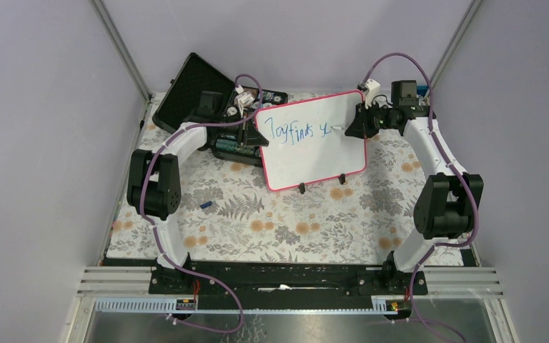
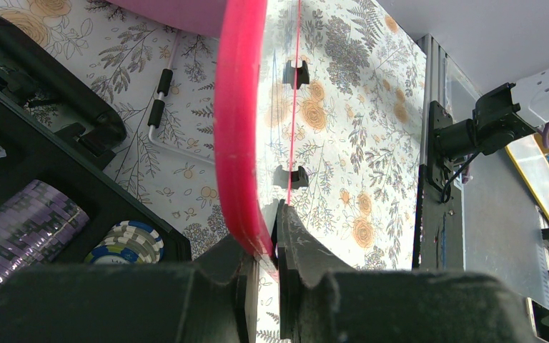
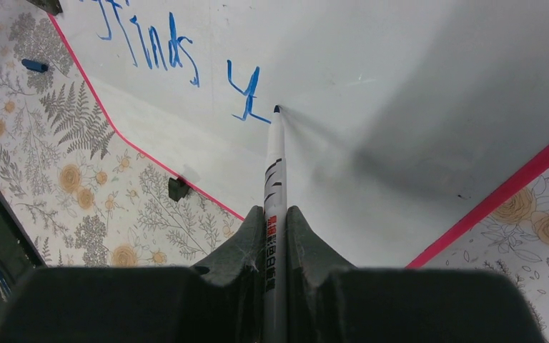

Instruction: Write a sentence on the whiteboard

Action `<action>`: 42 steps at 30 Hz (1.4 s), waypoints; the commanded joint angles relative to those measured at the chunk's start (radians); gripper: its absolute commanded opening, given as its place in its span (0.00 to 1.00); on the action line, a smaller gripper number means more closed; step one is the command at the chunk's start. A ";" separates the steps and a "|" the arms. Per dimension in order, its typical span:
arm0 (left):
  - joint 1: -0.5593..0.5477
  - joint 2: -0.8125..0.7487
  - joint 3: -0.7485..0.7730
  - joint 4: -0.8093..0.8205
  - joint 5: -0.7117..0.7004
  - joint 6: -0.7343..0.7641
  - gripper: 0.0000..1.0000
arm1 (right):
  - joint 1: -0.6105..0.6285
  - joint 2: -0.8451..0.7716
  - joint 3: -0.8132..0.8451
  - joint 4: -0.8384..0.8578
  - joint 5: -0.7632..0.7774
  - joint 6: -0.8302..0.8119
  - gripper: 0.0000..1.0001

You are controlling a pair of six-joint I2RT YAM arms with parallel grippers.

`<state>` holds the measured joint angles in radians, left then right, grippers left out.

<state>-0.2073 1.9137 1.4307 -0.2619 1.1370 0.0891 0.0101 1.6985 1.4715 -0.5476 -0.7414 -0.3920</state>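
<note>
The whole table (image 1: 271, 221) is taken in from high up at six o'clock, faced down toward twelve. The whiteboard (image 2: 237, 128) is viewed edge-on, very close, by the left wrist camera, toward three o'clock. Its written face is viewed closely by the right wrist camera, along the pen (image 3: 274, 164), toward nine o'clock. The whiteboard is shared by all views.

a robotics lab test cell: plain lavender walls (image 1: 36, 107) and aluminium posts (image 1: 121, 50) box in a table under a floral cloth (image 1: 286, 221). two arms (image 1: 161, 182) are bolted to a black rail (image 1: 286, 275) at its near edge, with purple cables (image 1: 400, 55) looped along them.
</note>
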 commanded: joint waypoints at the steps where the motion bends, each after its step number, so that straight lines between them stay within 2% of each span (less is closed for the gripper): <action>1: -0.020 -0.005 -0.006 -0.018 -0.109 0.112 0.00 | 0.003 0.001 0.049 0.009 -0.003 0.008 0.00; 25: -0.020 -0.005 -0.010 -0.018 -0.112 0.113 0.00 | 0.057 0.009 0.042 0.008 0.000 0.007 0.00; 32: -0.020 -0.009 -0.014 -0.018 -0.112 0.112 0.00 | -0.004 -0.059 0.030 -0.025 -0.120 0.009 0.00; 36: -0.019 -0.010 -0.010 -0.018 -0.112 0.113 0.00 | -0.040 -0.092 0.009 -0.028 -0.114 -0.006 0.00; 42: -0.020 -0.009 -0.008 -0.018 -0.108 0.108 0.00 | -0.044 -0.054 0.020 -0.026 -0.064 -0.023 0.00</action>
<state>-0.2077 1.9133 1.4307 -0.2619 1.1370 0.0891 -0.0372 1.6493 1.4761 -0.5636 -0.8093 -0.3931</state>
